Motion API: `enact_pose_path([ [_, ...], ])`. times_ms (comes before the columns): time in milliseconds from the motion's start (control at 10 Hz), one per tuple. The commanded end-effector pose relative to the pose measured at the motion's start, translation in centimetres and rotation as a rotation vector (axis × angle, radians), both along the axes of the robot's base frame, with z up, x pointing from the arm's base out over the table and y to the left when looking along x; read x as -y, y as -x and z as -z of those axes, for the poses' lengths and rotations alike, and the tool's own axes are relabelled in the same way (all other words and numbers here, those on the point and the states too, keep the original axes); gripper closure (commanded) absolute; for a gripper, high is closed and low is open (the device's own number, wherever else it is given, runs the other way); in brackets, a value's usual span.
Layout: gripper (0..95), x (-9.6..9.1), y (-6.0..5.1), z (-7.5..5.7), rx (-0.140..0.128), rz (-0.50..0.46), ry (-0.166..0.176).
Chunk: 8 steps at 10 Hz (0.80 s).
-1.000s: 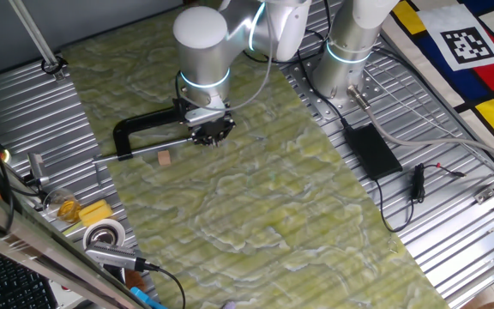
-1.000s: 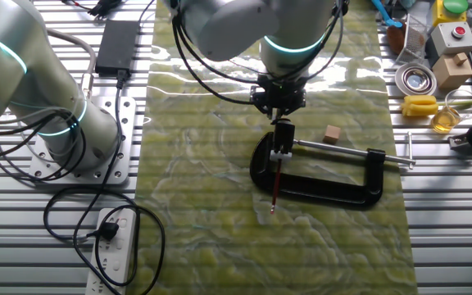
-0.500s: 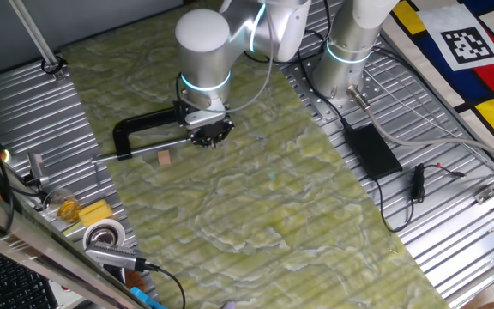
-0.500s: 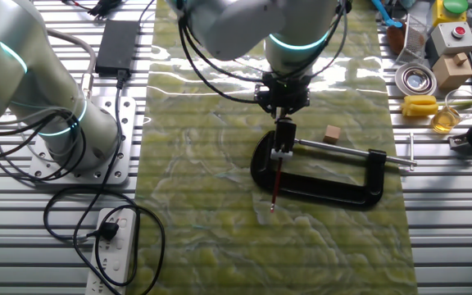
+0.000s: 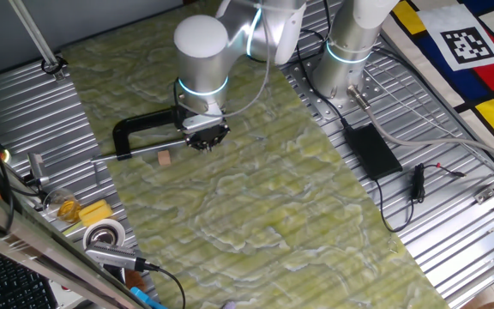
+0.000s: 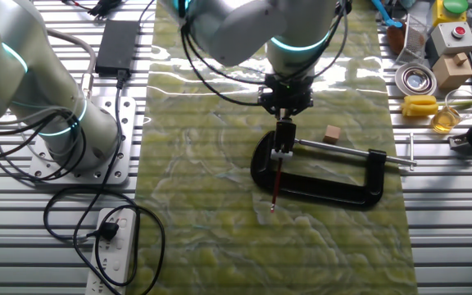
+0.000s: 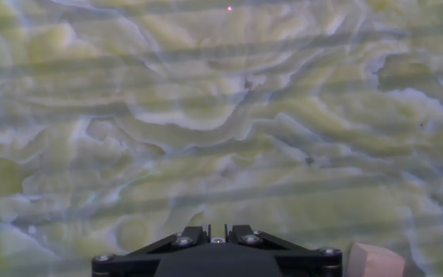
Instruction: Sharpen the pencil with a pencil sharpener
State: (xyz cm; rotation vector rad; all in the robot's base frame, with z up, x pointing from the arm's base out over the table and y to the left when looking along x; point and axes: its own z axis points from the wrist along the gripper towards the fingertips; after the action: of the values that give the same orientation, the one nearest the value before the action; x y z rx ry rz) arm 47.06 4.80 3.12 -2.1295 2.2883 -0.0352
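The tool [image 6: 284,123] hung low over the bench [image 6: 220,238], which was covered with a green marbled mat [image 5: 298,215]. It stood just above the fixed jaw end of a black C-shaped clamp [image 6: 318,187] that lay flat on the mat. The tool was nearly clenched, though one fixed view showed it only as a dark cluster under the wrist, and the hand view showed only its black base [image 7: 214,258], not the fingertips.

In the other fixed view the pencil [image 6: 276,182], thin and reddish there, ran from a small white block [image 6: 281,152] at the clamp's jaw toward the near edge, crossing the clamp's black frame. A small tan wooden block [image 6: 332,133] lay on the mat just beyond the clamp's screw rod [image 6: 347,153], apart from it.
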Motion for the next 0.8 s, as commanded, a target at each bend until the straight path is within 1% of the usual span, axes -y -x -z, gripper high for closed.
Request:
enact_pose_path([
  [100, 95.0, 0.3, -0.3, 0.3, 0.004, -0.006, -0.003],
  [200, 95.0, 0.5, -0.4, 0.3, 0.005, -0.010, -0.004],
  [400, 95.0, 0.6, -1.0, 0.0, 0.005, -0.024, 0.000],
  [500, 95.0, 0.7, -1.4, -0.2, 0.004, -0.028, 0.004],
  [700, 95.0, 1.0, -1.9, -0.4, 0.003, -0.034, 0.014],
  [800, 95.0, 1.2, -2.1, -0.3, 0.002, -0.036, 0.011],
])
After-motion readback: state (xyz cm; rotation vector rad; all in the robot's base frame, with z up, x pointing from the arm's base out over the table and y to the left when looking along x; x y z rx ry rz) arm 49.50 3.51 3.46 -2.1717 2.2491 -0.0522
